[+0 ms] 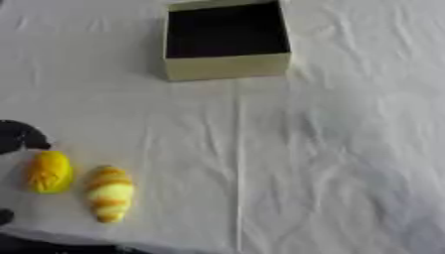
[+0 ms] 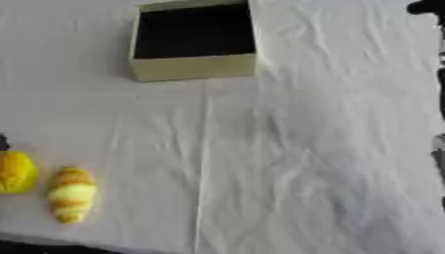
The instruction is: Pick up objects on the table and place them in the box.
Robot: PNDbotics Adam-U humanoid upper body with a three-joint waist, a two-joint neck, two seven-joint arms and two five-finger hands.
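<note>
At lower left, two yellow items (image 1: 49,171) (image 1: 110,193) await the top-centre box (image 1: 226,66); left hand (image 1: 17,135) nearby, fingers unreadable.

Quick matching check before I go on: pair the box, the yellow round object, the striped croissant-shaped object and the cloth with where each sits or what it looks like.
Things:
1. box
2. yellow round object
3. striped croissant-shaped object
4. white cloth

Descriptions:
A. near left, closest to the left edge
B. covers the table, wrinkled
C. far centre, open, dark inside
D. near left, yellow with orange bands

Pairs: 1-C, 2-A, 3-D, 4-B
</note>
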